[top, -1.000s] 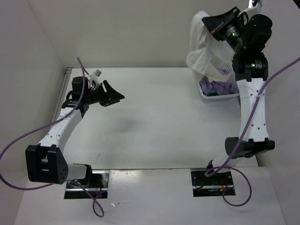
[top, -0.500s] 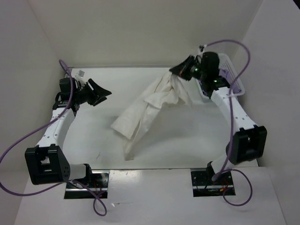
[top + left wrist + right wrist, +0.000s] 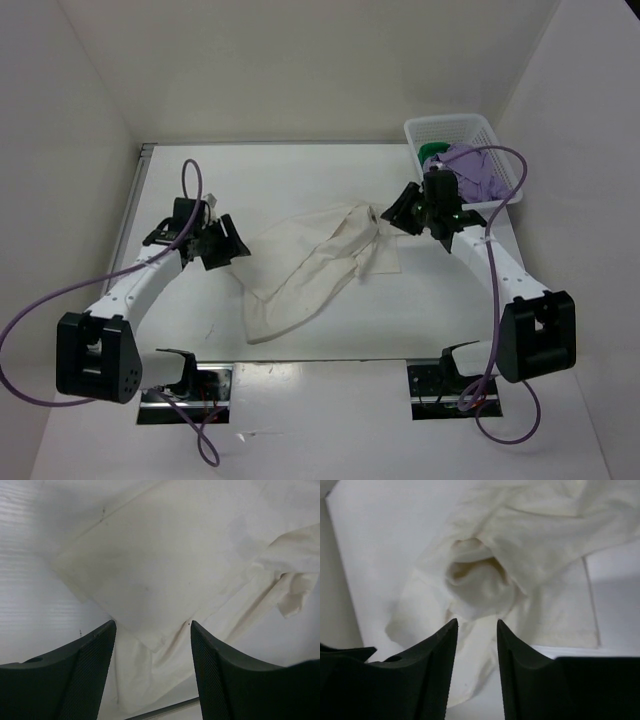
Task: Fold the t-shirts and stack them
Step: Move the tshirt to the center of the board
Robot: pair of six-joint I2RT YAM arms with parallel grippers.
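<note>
The white/cream t-shirt lies crumpled on the table's middle, stretched from lower left to upper right. My left gripper stands open just off its left edge; in the left wrist view the gripper has the cloth below it and nothing gripped. My right gripper is open over the shirt's upper right end; in the right wrist view it hovers above the bunched collar. The lavender t-shirt and the green t-shirt sit in the basket.
A white lattice basket stands at the table's back right corner, just behind the right arm. Walls close the table in on the left, back and right. Purple cables loop off both arms.
The right arm swung the white shirt out of the basket, down onto the table, and opened its jaws off it. The left arm came down to the shirt's left edge.
</note>
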